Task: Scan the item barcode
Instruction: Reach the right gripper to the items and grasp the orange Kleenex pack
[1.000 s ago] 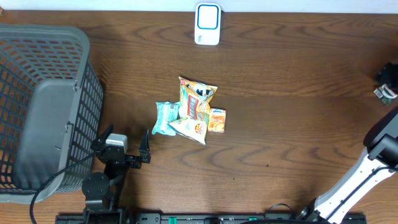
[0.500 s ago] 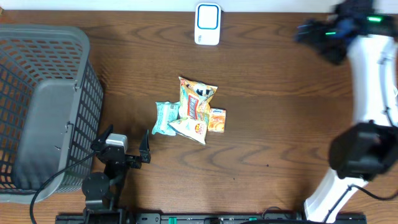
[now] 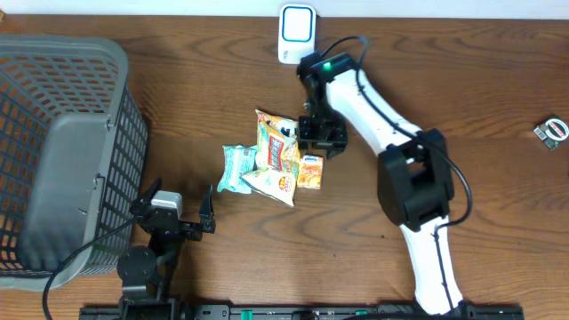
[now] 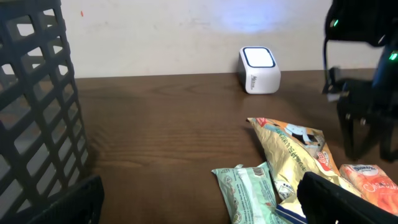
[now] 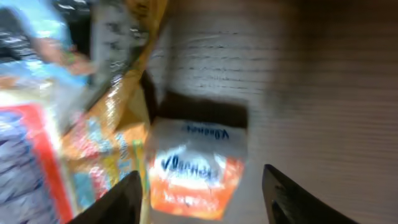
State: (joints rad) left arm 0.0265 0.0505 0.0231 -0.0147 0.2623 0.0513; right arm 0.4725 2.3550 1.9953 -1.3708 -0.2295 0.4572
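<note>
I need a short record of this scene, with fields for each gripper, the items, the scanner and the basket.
left gripper: open, low beside the basket
right gripper: jaws apart, over the orange packet
items: orange packet, yellow bag, green packet, touching in one heap
scanner: white, at the far edge, beyond the items
basket: grey, on the left

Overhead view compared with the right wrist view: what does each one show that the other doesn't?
Only overhead: the grey basket, the white scanner and the left claw. Only the right wrist: its own dark fingertips either side of the orange packet. Both: that packet, the yellow snack bag and the wooden table.
</note>
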